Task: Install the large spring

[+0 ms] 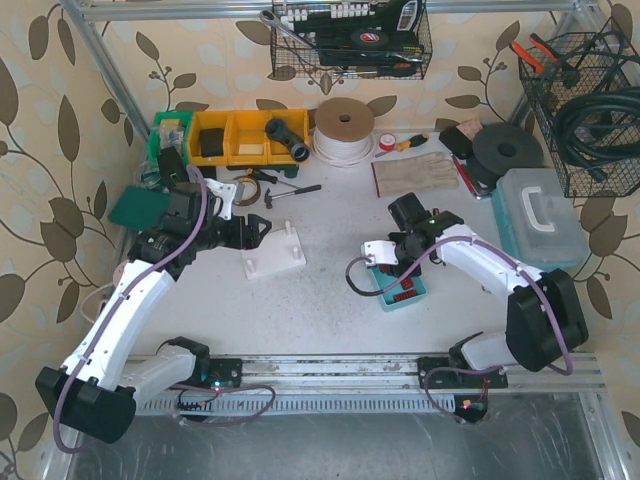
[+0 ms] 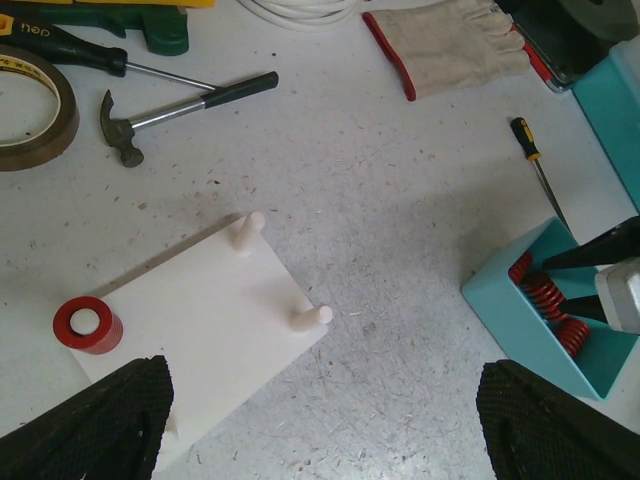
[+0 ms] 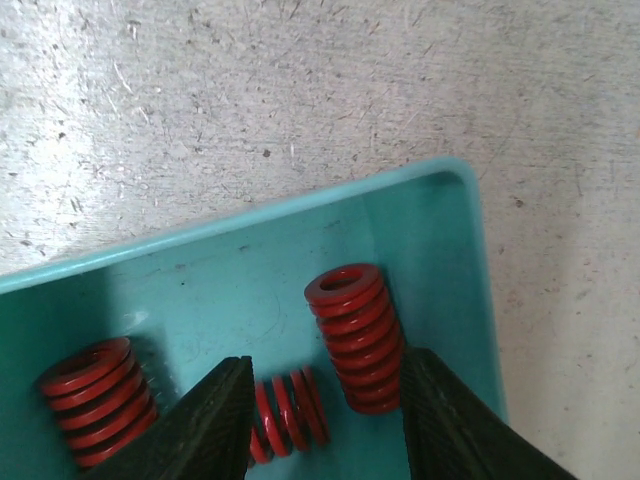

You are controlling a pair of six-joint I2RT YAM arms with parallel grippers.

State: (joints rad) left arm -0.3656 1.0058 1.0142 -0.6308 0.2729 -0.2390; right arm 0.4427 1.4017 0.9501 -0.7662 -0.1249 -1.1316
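Close under my right wrist camera, three red springs sit in a teal tray (image 3: 440, 215). The large spring (image 3: 352, 335) stands tilted, just beside the inner face of one finger (image 3: 450, 430). A thinner spring (image 3: 290, 408) lies in the gap, and a third spring (image 3: 95, 395) is outside it. My right jaws are open around them and grip nothing. My left jaws are wide and empty above the white peg plate (image 2: 200, 320) on the desk (image 2: 400, 200). A red ring (image 2: 88, 323) sits at one corner of the plate.

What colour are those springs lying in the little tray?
Red. The springs sit in a teal tray, and the right wrist view shows them best.
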